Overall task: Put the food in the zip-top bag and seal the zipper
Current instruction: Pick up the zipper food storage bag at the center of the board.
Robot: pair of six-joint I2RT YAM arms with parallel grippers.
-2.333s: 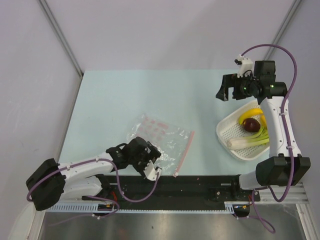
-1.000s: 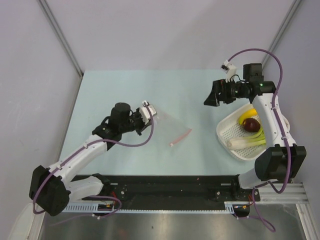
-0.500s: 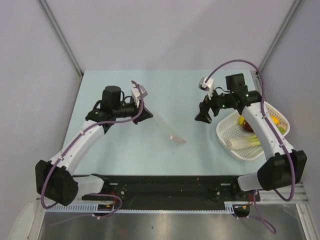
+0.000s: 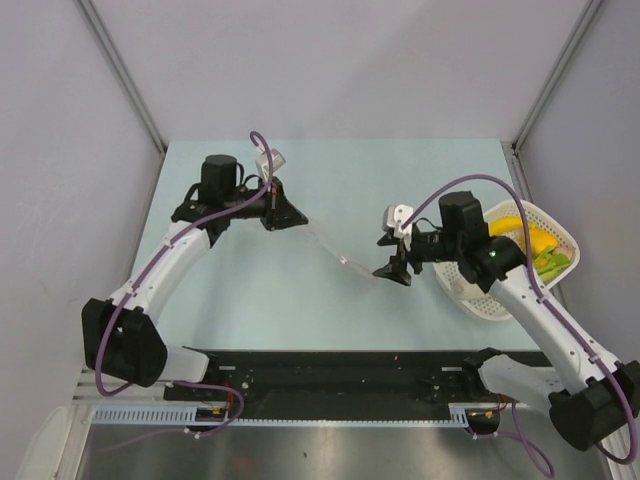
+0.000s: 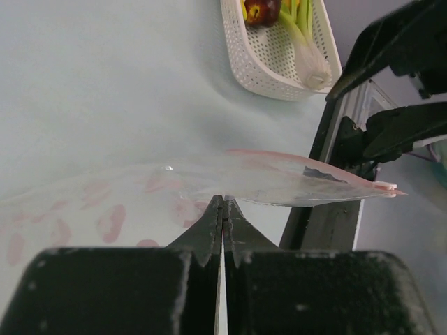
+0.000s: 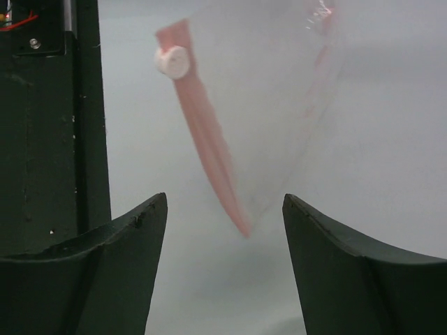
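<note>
The clear zip-top bag (image 4: 325,245) hangs in the air over the middle of the table. My left gripper (image 4: 297,220) is shut on its far-left edge; the left wrist view shows the jaws pinched on the plastic (image 5: 209,183). The pink zipper (image 6: 208,143) with its white slider (image 6: 172,61) droops toward my right gripper (image 6: 223,209). That gripper is open, and the strip's lower end hangs between its fingertips without touching them. The food lies in the white basket (image 4: 480,308) at the right: a yellow banana (image 4: 512,228), a leek (image 4: 552,262) and a dark red fruit (image 5: 262,10).
The basket (image 5: 269,73) stands by the table's right edge, just behind the right arm. The black base rail (image 4: 340,362) runs along the near edge. Grey walls close in the table on the left, back and right.
The left arm picked the bag off the table and carried it up toward the back. The right arm swung from above the basket down to the zipper's end, its jaws narrowing.
</note>
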